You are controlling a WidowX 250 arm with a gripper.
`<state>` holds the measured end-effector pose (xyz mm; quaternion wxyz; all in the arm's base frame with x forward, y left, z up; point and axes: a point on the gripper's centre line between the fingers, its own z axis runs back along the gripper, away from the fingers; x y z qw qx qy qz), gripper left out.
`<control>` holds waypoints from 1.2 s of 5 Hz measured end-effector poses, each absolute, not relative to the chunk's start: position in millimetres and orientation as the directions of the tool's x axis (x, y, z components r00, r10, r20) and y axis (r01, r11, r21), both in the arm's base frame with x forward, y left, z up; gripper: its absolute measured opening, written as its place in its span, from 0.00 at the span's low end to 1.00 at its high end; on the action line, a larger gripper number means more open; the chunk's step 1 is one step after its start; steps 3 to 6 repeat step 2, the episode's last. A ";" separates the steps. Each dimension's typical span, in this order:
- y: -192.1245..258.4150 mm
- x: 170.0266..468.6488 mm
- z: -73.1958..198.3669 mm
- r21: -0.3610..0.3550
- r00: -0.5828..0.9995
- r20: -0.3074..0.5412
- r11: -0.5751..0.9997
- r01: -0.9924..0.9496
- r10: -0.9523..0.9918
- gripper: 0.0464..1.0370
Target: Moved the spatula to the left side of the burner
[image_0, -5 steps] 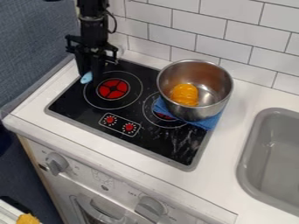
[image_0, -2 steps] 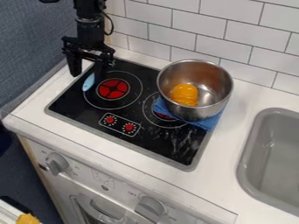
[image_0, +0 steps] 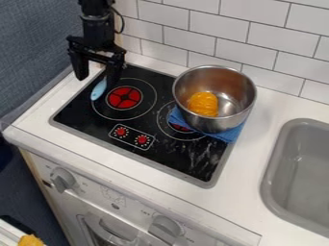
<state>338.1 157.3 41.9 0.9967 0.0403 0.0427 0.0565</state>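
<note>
While the jaws [image_0: 97, 80] hang spread wide, gripping nothing, one spatula [image_0: 99, 90], pale blue, slender, round-ended, upper part hidden, lies aslant on the black stovetop [image_0: 78, 113], at the burner's [image_0: 124, 97] left side.

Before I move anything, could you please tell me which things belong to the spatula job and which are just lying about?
For the job:
- blue spatula
- burner beside it
- end effector

Just lying about:
- steel pot
- blue cloth under it
- orange item inside
</note>
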 end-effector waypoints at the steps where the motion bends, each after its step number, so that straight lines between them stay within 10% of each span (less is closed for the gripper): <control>1: 151.9 337.9 46.0 0.072 0.995 -0.027 0.993 -0.096 0.098 0.96; 6: 150.3 339.5 50.0 0.073 0.997 0.007 0.994 -0.081 0.081 0.96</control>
